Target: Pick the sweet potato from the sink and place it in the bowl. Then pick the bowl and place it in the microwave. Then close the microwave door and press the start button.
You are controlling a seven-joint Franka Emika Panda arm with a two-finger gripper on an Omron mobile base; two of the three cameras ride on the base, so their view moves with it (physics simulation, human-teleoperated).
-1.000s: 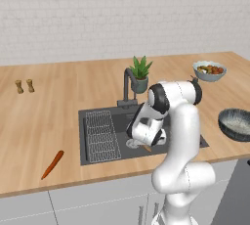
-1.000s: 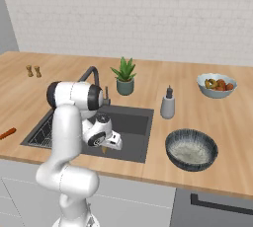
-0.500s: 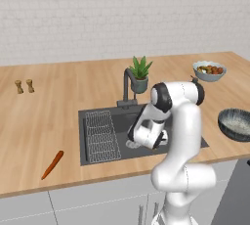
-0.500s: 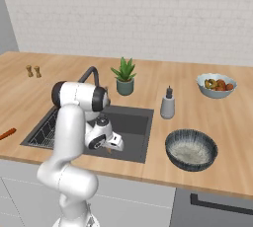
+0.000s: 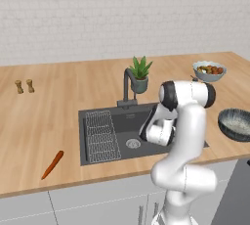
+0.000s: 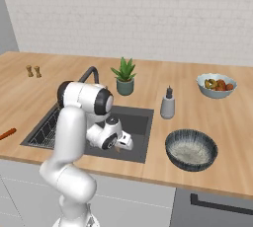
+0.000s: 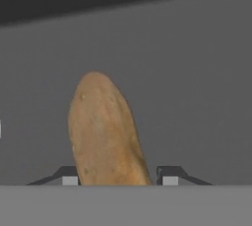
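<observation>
fingers (image 7: 120,178): partly closed, the sweet potato (image 7: 106,131) is seen between both tips, grip itself not discernible | sweet potato: low inside the sink (image 5: 122,121) | bowl (image 6: 191,149): on the counter (image 6: 217,112), right of sink

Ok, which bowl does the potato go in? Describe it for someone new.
Start at the sink in the wooden counter and look right, near the front edge. The bowl there is wide, dark and ribbed outside, pale inside; the smaller fruit bowl sits farther back.
</observation>
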